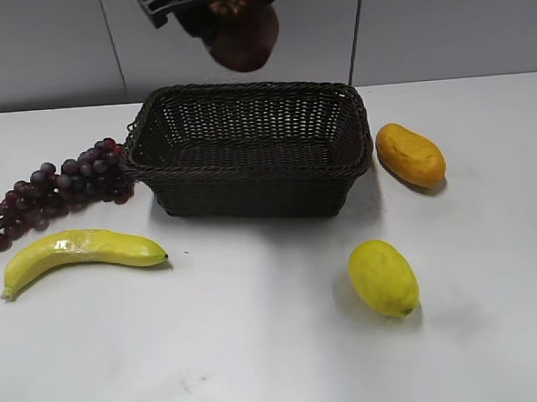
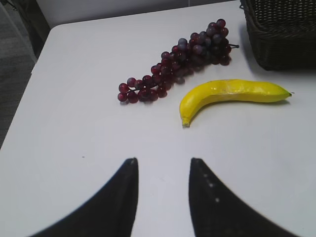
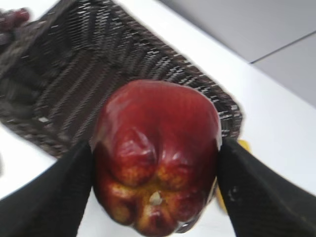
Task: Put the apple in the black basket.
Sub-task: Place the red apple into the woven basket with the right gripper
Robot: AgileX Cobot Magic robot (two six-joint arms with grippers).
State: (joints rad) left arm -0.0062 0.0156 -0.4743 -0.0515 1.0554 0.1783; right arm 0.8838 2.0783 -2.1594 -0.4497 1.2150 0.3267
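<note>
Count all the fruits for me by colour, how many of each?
Yellow or orange-yellow: 3, banana, lemon, orange-yellow fruit
Dark red: 1, apple
Purple: 1, grape bunch
Total: 5

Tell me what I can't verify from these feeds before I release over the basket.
- Exterior view: right gripper cut off by the top edge; only part of the apple shows.
- Right wrist view: apple hides the black basket floor beneath it; the basket is motion-blurred.
- Left wrist view: only the basket's corner shows; apple out of frame.
</note>
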